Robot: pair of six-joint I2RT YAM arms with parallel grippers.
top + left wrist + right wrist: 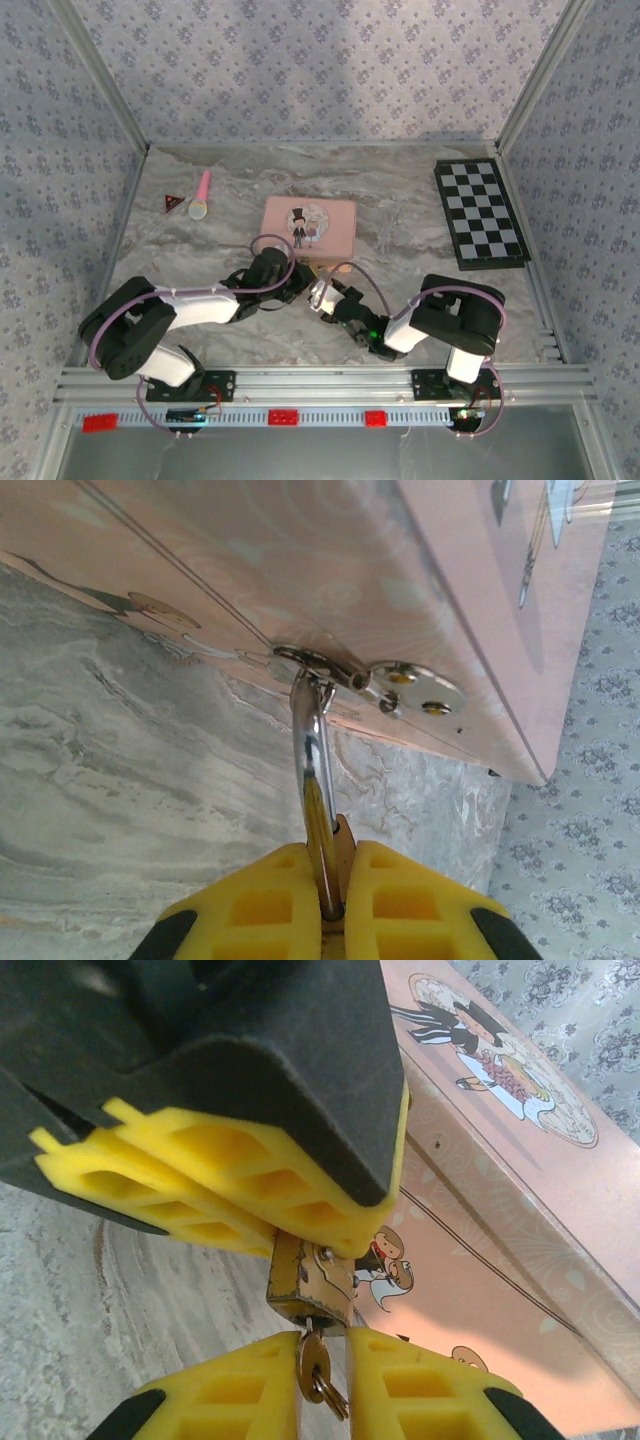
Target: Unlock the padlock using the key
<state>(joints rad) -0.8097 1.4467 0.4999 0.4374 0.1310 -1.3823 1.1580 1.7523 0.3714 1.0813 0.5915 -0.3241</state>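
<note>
Right wrist: left fingers (250, 1170) tight on padlock (310, 1285), right fingers (430, 1390) narrow about key (313, 1365), grip uncertain

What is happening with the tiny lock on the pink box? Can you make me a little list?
padlock: hooked through the clasp of the pink tin
key: at the padlock's bottom end, looks inserted
left gripper: shut on the padlock
right gripper: fingers either side of the key, grip unclear
chessboard: back right, untouched

A marbled table (400, 190) holds a pink tin (308, 227). A chessboard (480, 212) lies right; a pink microphone (201, 195) and red triangle (173, 204) left.
</note>
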